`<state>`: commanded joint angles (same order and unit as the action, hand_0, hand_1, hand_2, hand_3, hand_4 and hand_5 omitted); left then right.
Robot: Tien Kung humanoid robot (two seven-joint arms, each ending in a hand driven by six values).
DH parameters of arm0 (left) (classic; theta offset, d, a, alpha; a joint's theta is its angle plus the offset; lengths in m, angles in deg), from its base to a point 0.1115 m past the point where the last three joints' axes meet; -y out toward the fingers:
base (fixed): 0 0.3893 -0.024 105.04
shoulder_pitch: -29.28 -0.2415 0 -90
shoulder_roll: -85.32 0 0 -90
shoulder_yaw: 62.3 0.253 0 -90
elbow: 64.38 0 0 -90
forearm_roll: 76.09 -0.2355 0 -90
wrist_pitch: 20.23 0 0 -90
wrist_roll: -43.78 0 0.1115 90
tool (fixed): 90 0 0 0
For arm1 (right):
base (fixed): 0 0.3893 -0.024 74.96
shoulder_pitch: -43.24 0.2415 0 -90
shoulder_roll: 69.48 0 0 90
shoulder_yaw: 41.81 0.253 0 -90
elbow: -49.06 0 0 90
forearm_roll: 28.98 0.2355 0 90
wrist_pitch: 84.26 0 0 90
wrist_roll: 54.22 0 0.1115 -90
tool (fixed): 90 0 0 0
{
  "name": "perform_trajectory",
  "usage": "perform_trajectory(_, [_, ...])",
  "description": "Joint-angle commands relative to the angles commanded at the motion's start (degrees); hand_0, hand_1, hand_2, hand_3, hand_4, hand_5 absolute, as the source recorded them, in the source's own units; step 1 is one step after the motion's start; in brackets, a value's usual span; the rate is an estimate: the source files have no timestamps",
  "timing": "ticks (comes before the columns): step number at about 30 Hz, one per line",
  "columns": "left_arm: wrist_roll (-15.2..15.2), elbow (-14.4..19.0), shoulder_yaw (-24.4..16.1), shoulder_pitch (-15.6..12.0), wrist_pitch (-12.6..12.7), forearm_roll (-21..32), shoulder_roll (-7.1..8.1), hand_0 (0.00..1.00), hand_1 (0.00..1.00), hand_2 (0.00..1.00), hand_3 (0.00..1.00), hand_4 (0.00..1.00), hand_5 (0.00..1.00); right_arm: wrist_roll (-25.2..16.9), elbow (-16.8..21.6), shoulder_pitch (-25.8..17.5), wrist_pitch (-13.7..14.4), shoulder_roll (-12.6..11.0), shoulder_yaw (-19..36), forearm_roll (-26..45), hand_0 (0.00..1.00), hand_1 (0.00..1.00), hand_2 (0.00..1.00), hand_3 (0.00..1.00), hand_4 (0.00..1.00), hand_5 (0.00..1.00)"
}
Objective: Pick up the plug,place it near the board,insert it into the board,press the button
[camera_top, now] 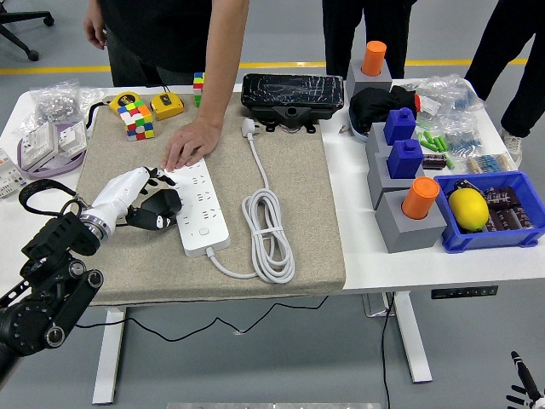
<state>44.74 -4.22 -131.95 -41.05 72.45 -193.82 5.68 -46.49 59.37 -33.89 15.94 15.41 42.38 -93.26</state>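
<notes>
The white plug (249, 128) lies on the beige mat (289, 170) just in front of a black box, its cable running down to a coil (269, 226). The white power strip (201, 207) lies at the mat's left. A person's hand (189, 145) presses flat on the strip's far end. My left hand (153, 203), white-backed with black fingers, hovers at the strip's left edge, loosely spread and holding nothing. Only the tips of my right hand (519, 390) show at the bottom right corner.
A black box (294, 92) sits behind the plug. Colour cubes (136, 118) and a yellow tape measure (167, 105) lie at the mat's back left. Grey blocks with blue and orange pegs (400, 162) and a blue bin (490, 213) stand on the right.
</notes>
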Motion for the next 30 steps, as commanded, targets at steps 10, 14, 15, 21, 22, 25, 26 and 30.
perform_trajectory(10, [0.0,0.1,0.0,0.4,-0.1,-0.1,0.09,0.624,0.771,0.795,0.710,0.998,0.002,-0.1,0.0,0.1,0.0,-0.1,-0.1,0.1,0.809,0.778,0.761,0.827,0.998,0.998])
perform_trajectory(14, [0.1,0.2,0.0,0.5,-0.1,-0.1,0.21,0.624,0.771,0.795,0.710,0.998,0.002,-0.1,0.0,0.1,0.0,-0.1,-0.1,0.2,0.809,0.778,0.761,0.827,0.998,0.998])
perform_trajectory(15, [0.1,0.3,0.0,0.6,-0.1,0.0,0.24,0.623,0.769,0.796,0.711,0.998,0.002,-0.1,0.0,0.1,0.0,-0.1,-0.1,0.2,0.808,0.777,0.761,0.827,0.998,0.998])
perform_trajectory(21, [0.1,0.6,-0.1,0.8,-0.1,-0.1,0.31,0.623,0.769,0.796,0.711,0.998,0.002,-0.1,0.0,0.1,0.0,-0.1,-0.2,0.3,0.808,0.777,0.761,0.827,0.998,0.998])
perform_trajectory(22, [0.1,0.7,-0.1,0.8,-0.1,-0.1,0.32,0.622,0.768,0.795,0.710,0.998,0.002,-0.1,0.0,0.1,0.0,-0.1,-0.2,0.3,0.809,0.776,0.761,0.826,0.998,0.998])
perform_trajectory(25, [0.1,1.0,0.0,0.8,0.0,-0.2,0.36,0.622,0.768,0.795,0.710,0.998,0.002,-0.1,0.0,0.1,0.0,-0.1,-0.3,0.4,0.809,0.776,0.761,0.826,0.998,0.998])
perform_trajectory(26, [0.2,1.1,0.0,0.8,0.0,-0.2,0.38,0.622,0.768,0.795,0.710,0.998,0.002,-0.1,0.0,0.1,0.0,-0.1,-0.3,0.4,0.809,0.776,0.761,0.826,0.998,0.998])
perform_trajectory(30, [0.2,1.4,-0.1,0.8,0.0,-0.3,0.46,0.622,0.765,0.795,0.709,0.998,0.002,0.0,0.0,0.0,0.0,-0.1,-0.2,0.3,0.809,0.776,0.760,0.825,0.998,0.998])
